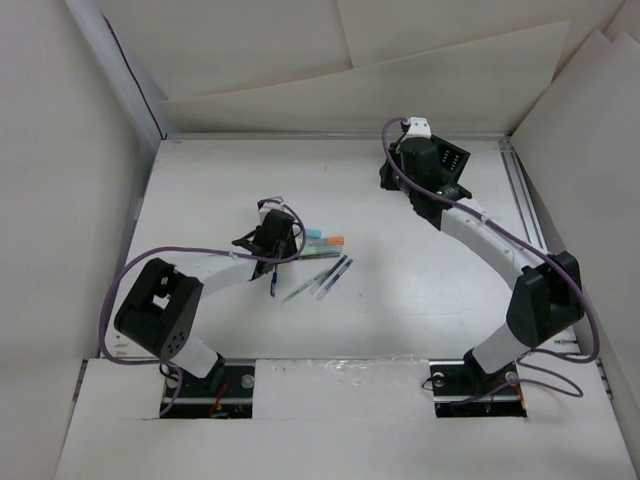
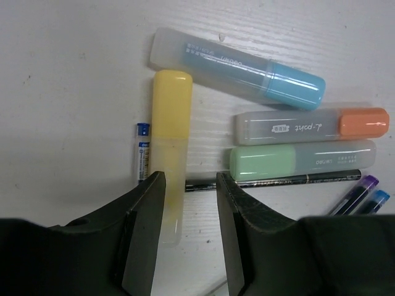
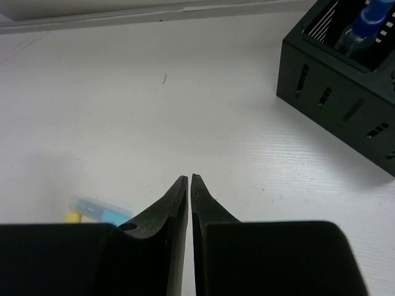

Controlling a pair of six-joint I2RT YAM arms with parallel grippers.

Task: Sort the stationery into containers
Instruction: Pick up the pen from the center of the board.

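Left arm first. The left end effector (image 2: 190, 179) is down at the counter (image 2: 62, 74) with its jaws apart, straddling the clear tail of the yellow marker (image 2: 171, 123). It's not clamped on as far as I can see. The marker sits right up against the jaw on the left of the wrist view, with a gap on the other side.

Just outside that jaw lies a pen with a blue cap. The tip of a thin pen (image 2: 278, 180) pokes in close to the other jaw.

My take on doing this pick well:
- nudge the wrist over so the marker sits centred
- keep the thin pen out of the pinch
- squeeze gently, since that barrel looks slick and round
- lift straight up so nothing gets dragged along

The rest of the pile lies flat to the right of the yellow one. There's a blue marker (image 2: 241, 65), then an orange-capped marker (image 2: 308, 126) with a green marker (image 2: 296, 161) snug beside it.

Over on the right, the right end effector (image 3: 190, 180) is clenched with nothing in it, hanging over the counter. The box (image 3: 333, 92) sits just off to its right, well apart from the pile, and a blue pen (image 3: 364, 18) stands in one compartment. I reckon the yellow one goes there too, but I can't tell which compartment.
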